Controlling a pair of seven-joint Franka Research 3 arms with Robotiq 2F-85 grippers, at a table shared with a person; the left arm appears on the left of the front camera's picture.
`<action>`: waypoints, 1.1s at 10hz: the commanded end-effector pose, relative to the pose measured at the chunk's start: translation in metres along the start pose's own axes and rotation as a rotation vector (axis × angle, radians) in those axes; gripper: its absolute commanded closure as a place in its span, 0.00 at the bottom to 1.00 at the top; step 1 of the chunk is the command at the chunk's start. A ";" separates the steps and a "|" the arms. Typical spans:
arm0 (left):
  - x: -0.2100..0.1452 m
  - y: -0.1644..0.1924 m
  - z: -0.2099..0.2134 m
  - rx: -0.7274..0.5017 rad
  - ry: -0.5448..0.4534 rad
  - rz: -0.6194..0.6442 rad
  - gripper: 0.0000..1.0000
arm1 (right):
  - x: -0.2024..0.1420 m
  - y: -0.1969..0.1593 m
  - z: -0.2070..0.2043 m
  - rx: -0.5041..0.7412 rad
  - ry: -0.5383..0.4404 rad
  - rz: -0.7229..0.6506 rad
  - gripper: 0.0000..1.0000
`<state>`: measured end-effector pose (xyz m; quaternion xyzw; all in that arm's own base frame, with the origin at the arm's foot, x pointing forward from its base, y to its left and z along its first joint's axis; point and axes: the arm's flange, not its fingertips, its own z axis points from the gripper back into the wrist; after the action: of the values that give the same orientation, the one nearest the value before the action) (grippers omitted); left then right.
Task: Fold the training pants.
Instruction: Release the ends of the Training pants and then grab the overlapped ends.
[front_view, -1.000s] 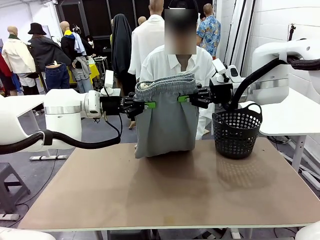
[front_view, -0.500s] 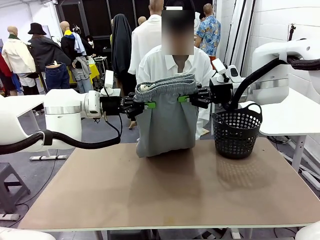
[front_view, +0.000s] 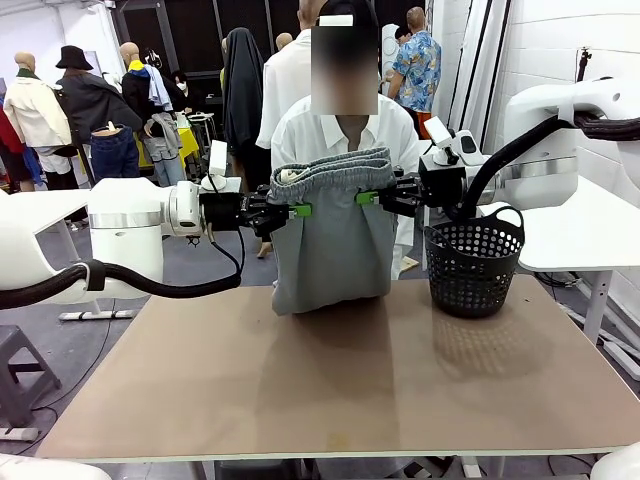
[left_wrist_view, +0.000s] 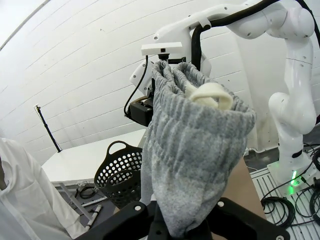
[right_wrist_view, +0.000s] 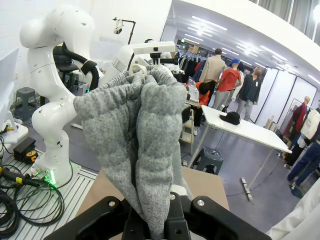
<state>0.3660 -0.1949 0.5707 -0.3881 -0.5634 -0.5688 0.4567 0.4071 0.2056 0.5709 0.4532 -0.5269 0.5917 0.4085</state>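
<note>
At centre left of the front view, grips the left end of the gathered waistband with the left gripper (front_view: 297, 211), green pads pressed together on the cloth; at the bottom centre of the left wrist view, shows the same pinch on grey jersey, with a white drawstring knot (left_wrist_view: 210, 95) on top of the bunched waistband.

At centre, holds the training pants (front_view: 335, 245) up as a doubled panel between the two arms, in front of the person's white shirt (front_view: 310, 130); lower edge down at the far part of the table (front_view: 300, 390), touching or just clear, cannot tell.

At centre right, grips the right end of the waistband with the right gripper (front_view: 366, 197), likewise closed on cloth; further right, leaves the black basket (front_view: 472, 265) standing on the table, beside the pants but apart from them.

Against a second ago, shows almost nothing moved: same gripper height and spacing; only the lower left corner drawn in a shade; reads as cloth hanging settled; probably means the fold is part done and ready to be laid flat.
</note>
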 end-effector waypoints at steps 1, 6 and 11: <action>0.003 -0.002 0.000 0.008 -0.020 0.003 1.00 | 0.002 0.002 -0.001 0.000 0.002 0.007 1.00; 0.003 -0.002 0.000 0.008 -0.020 0.003 1.00 | 0.002 0.002 -0.001 0.000 0.002 0.007 1.00; 0.003 -0.002 0.000 0.008 -0.020 0.003 1.00 | 0.002 0.002 -0.001 0.000 0.002 0.007 1.00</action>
<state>0.3658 -0.1949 0.5710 -0.3879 -0.5635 -0.5689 0.4565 0.4071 0.2056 0.5710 0.4531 -0.5270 0.5917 0.4085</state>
